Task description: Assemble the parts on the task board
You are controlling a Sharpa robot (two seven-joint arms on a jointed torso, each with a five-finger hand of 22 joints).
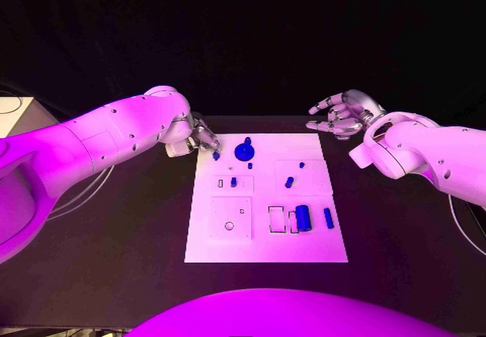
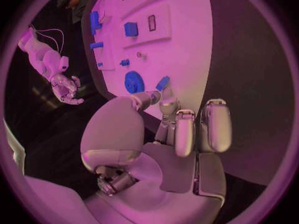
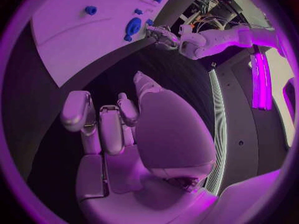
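The white task board [image 1: 265, 246] lies flat in the middle of the black desk [image 1: 405, 232], its long side running away from the robot. It carries several shallow recessed panels. In the far part a round blue disc [image 1: 243, 151] with a small knob sits on the board, with a tiny blue peg [image 1: 250, 166] just beside it. Farther right, another small blue peg [image 1: 300, 165] stands in a square panel, and a short blue block [image 1: 289, 182] lies at that panel's near left edge. A small blue piece [image 1: 233, 182] stands in the left middle panel next to a narrow slot. In the near right part a thick blue cylinder [image 1: 303, 217] lies beside a rectangular frame, and a slim blue bar [image 1: 328, 217] lies just right of it, apart from it.

The left robot hand [image 1: 199, 137] reaches over the board's far left corner, fingers bent downward. Between its fingertips sits a small blue part [image 2: 162, 82], right at the board's edge and near the blue disc; the left wrist view shows the thumb and a finger pinching it.

The right robot hand [image 1: 343, 114] is held above the desk beyond the board's far right corner, well apart from the parts. Its palm faces the board, its fingers are loosely spread and slightly curled, and it holds nothing.
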